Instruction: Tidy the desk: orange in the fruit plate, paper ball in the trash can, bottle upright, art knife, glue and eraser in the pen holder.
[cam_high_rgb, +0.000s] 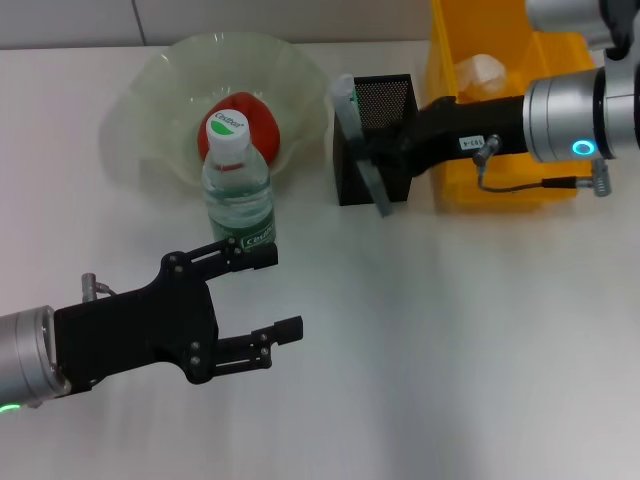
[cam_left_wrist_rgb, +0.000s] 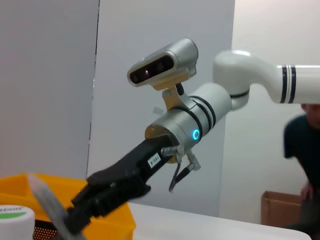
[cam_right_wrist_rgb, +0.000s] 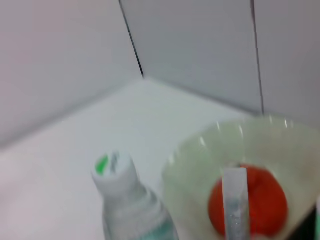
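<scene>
The bottle (cam_high_rgb: 238, 190) stands upright in front of the fruit plate (cam_high_rgb: 150, 95), which holds the orange (cam_high_rgb: 262, 128). My left gripper (cam_high_rgb: 283, 291) is open just in front of the bottle, with nothing between its fingers. My right gripper (cam_high_rgb: 378, 155) is shut on the grey art knife (cam_high_rgb: 376, 190), held tilted in the air above the black mesh pen holder (cam_high_rgb: 385, 100). The paper ball (cam_high_rgb: 480, 70) lies in the yellow trash can (cam_high_rgb: 545, 195). The right wrist view shows the art knife (cam_right_wrist_rgb: 235, 205) before the orange (cam_right_wrist_rgb: 260, 200) and the bottle (cam_right_wrist_rgb: 127, 200). Glue and eraser are hidden.
The trash can stands right beside the pen holder, behind my right arm (cam_high_rgb: 580, 120). In the left wrist view the right arm (cam_left_wrist_rgb: 190, 125) reaches over the trash can (cam_left_wrist_rgb: 15, 187). White table (cam_high_rgb: 450, 350) stretches across the front right.
</scene>
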